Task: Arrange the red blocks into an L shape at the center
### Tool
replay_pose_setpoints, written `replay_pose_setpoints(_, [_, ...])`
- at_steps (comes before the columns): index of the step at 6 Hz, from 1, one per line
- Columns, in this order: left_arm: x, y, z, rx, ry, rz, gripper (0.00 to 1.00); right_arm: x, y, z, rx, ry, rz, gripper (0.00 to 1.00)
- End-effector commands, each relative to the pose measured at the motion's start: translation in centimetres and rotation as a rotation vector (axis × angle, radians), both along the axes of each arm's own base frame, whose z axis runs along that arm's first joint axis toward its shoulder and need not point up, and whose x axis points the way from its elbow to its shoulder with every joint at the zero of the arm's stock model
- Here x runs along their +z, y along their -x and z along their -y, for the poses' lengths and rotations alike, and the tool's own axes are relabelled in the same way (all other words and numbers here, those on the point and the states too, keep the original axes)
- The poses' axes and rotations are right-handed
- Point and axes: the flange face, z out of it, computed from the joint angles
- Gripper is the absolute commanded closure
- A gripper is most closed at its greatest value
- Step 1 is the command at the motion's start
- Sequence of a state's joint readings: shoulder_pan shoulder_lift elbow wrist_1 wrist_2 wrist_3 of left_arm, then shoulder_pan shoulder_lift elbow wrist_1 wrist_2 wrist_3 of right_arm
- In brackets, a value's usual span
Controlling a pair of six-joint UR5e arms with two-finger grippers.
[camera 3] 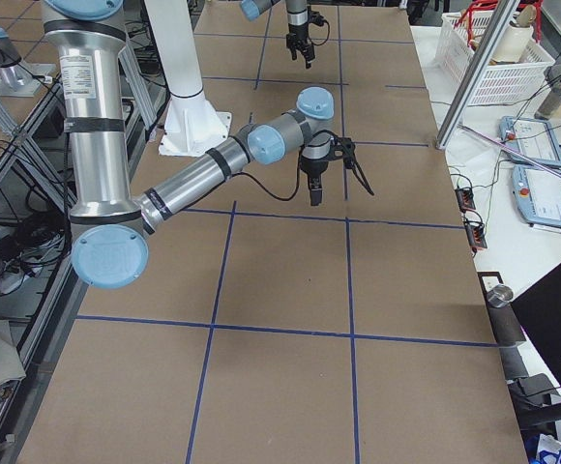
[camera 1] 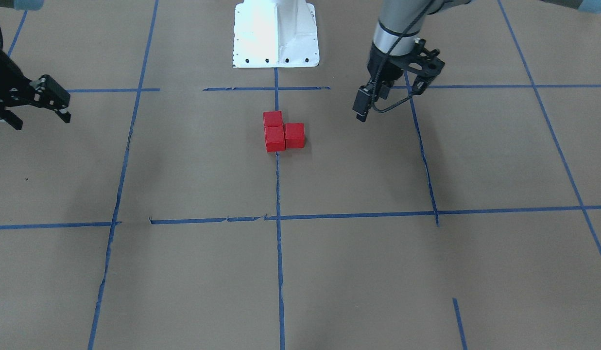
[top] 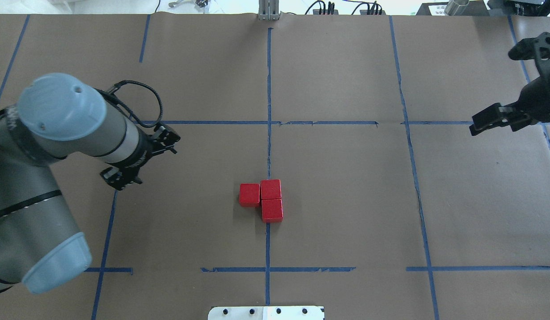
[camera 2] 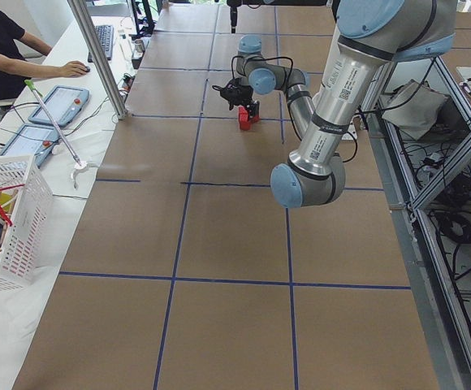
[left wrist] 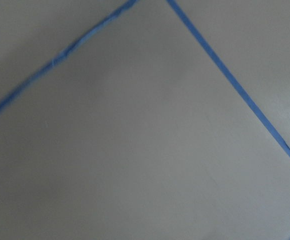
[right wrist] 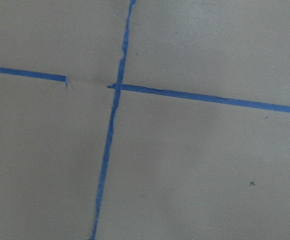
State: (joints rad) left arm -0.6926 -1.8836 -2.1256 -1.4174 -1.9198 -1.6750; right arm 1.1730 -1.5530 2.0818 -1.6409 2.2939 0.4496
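Three red blocks lie touching in an L shape at the table's center, on the middle blue tape line: one (top: 249, 194), one (top: 271, 189) and one (top: 272, 210). They also show in the front view (camera 1: 275, 138) and the left side view (camera 2: 244, 120). My left gripper (camera 1: 390, 102) is open and empty. It hangs above the paper, well off to my left of the blocks. My right gripper (camera 1: 42, 122) is open and empty, far off to my right. Both wrist views show only brown paper and blue tape.
The white robot base plate (camera 1: 276, 34) sits behind the blocks. Blue tape lines (top: 269, 111) grid the brown paper. Off the table, a white basket (camera 2: 8, 219), tablets (camera 2: 57, 101) and a seated operator (camera 2: 0, 41) line the far side.
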Motion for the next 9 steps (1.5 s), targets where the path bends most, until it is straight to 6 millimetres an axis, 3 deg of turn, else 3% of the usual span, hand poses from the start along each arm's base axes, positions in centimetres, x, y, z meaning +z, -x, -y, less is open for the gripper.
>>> replay_pose_setpoints(1, [7.4, 12.0, 3.1, 0.225, -0.118, 0.035, 0.00, 6.4, -8.3, -0.8, -0.032, -0.035, 0.013, 0.00])
replay_pose_setpoints(2, [12.3, 20.2, 3.5, 0.341, -0.210, 0.045, 0.00, 8.7, -10.8, -2.2, -0.036, -0.036, 0.021, 0.00])
replay_pose_setpoints(3, [16.6, 27.3, 2.9, 0.443, -0.313, 0.059, 0.00, 10.1, -12.0, -3.6, -0.044, -0.031, 0.034, 0.00])
replay_pose_setpoints(5, [24.9, 36.8, 3.0, 0.535, -0.403, 0.109, 0.00, 10.9, -12.9, -4.4, -0.042, -0.032, 0.031, 0.00])
replay_pose_setpoints(6, [29.9, 38.7, 2.2, 0.573, -0.395, 0.044, 0.00, 11.5, -14.3, -5.3, -0.025, -0.036, 0.028, 0.00])
replay_pose_setpoints(7, [33.5, 40.3, 1.8, 0.575, -0.426, -0.042, 0.00, 12.1, -15.4, -6.1, -0.018, -0.041, 0.025, 0.00])
replay_pose_setpoints(8, [35.8, 40.3, 1.2, 0.571, -0.378, -0.057, 0.00, 12.9, -15.5, -6.5, -0.017, -0.026, 0.023, 0.00])
replay_pose_setpoints(9, [35.3, 40.3, 1.1, 0.571, -0.387, -0.053, 0.00, 13.9, -15.7, -7.3, -0.013, -0.001, 0.016, 0.00])
